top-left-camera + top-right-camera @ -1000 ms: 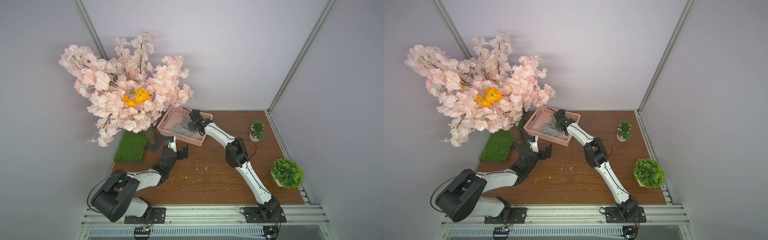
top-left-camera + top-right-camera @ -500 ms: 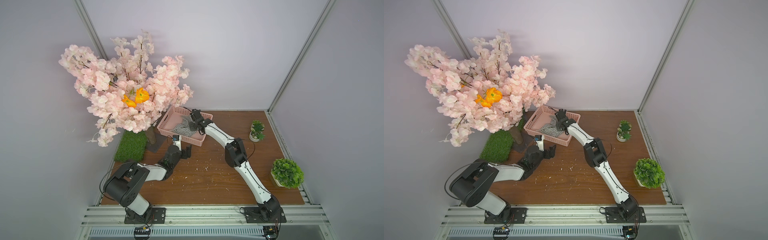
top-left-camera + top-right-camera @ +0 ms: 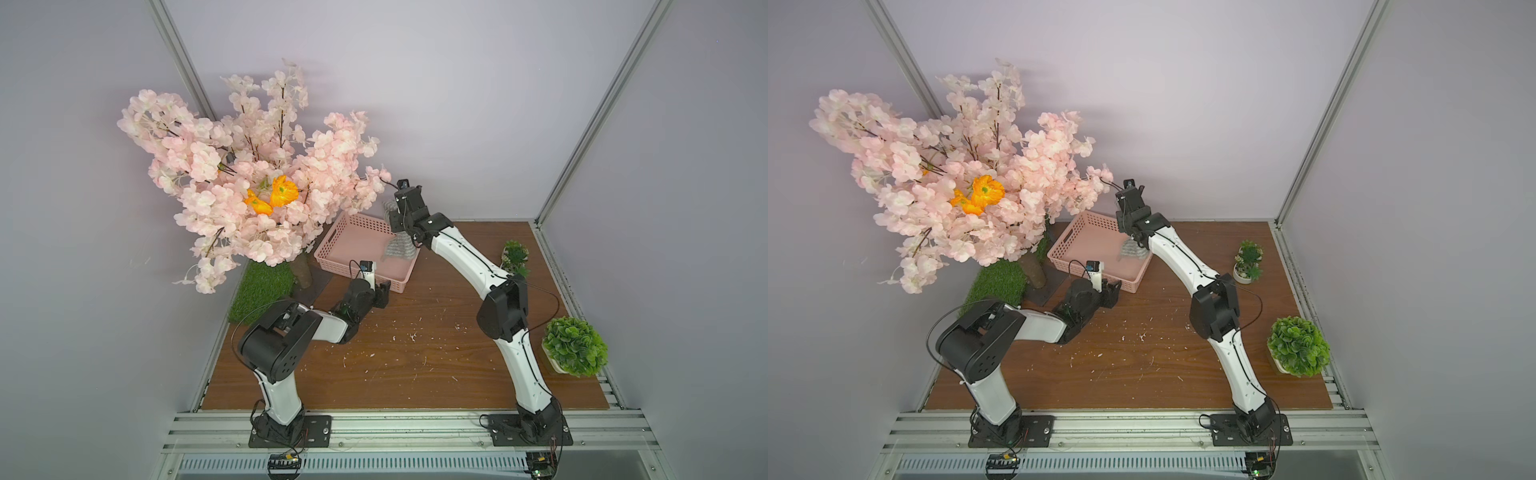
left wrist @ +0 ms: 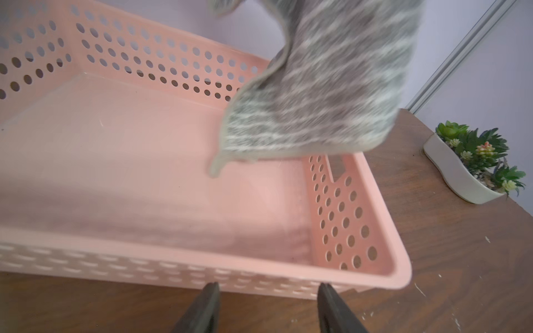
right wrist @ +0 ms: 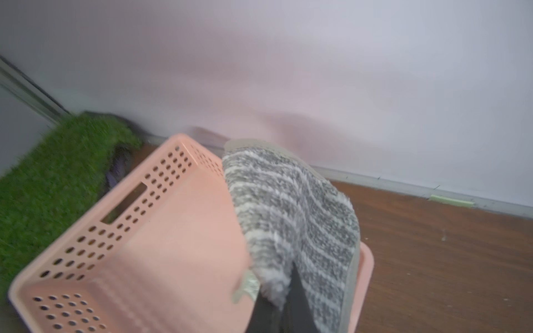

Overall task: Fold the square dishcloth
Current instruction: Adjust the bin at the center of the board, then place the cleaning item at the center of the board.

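Advanced to the near wall of the pink basket [image 4: 399, 272], the left end effector [image 4: 268, 308] waits part-open and empty. Beyond, the right end effector [image 5: 284, 308], shut on the square dishcloth [image 4: 323, 86], has hoisted it above the basket, presumably for spreading.

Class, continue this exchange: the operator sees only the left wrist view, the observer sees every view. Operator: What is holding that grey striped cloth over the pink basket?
Observer: The right gripper, shut on the square dishcloth.
Operator: What else stands near the pink basket?
Observer: A pink blossom tree, with a green grass mat beside it.
Operator: Any other plants?
Observer: A leafy green potted plant by the table's right edge.
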{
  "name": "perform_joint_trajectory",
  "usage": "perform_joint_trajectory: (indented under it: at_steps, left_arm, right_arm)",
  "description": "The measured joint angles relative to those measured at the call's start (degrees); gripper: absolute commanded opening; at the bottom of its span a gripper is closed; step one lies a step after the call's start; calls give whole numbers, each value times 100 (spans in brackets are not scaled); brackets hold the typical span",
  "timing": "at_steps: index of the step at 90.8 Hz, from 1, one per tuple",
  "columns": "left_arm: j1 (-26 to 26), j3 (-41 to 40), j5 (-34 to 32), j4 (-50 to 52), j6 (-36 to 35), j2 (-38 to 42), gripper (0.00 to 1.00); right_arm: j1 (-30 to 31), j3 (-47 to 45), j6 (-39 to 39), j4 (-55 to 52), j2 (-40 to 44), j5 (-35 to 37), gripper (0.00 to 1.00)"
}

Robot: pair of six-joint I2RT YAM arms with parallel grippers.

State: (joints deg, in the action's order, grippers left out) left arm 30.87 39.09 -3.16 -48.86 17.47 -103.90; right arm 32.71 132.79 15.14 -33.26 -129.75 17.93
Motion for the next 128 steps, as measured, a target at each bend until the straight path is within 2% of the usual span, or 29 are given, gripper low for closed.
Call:
perform_joint_trajectory:
  at_steps: [13,37,55,85,106,119,121,123,128]
  left_arm:
    - [0,306,7,0,-17,-297,56]
    - [0,833,39,-4,-17,-734,57]
    - [2,857,166,7,31,-640,60]
    - [33,-162,245,-42,549,1143,62]
    - [293,-885,-546,562,1180,2299,67]
    - [358,-1005,-1054,1080,1377,2739,68]
    - [363,-1005,-1097,1150,1379,2778,68]
    - [365,-1005,-1137,1209,1379,2813,68]
    - [365,-1005,-1185,1349,1373,2876,69]
  right_arm:
    - [17,-1049,-13,363,955,262,0]
    - [122,-3945,133,1091,2883,468,0]
    - [345,-4955,358,1145,4087,234,0]
    - [1154,-5512,857,1215,5495,-260,0]
    - [1502,-6382,1641,1449,5665,-577,0]
    - [1357,-7232,2166,1381,5547,-450,2]
    - [1283,-7381,2234,1386,5521,-442,3]
    - [1180,-7567,2306,1394,5490,-422,9]
    - [905,-7976,2424,1408,5431,-417,28]
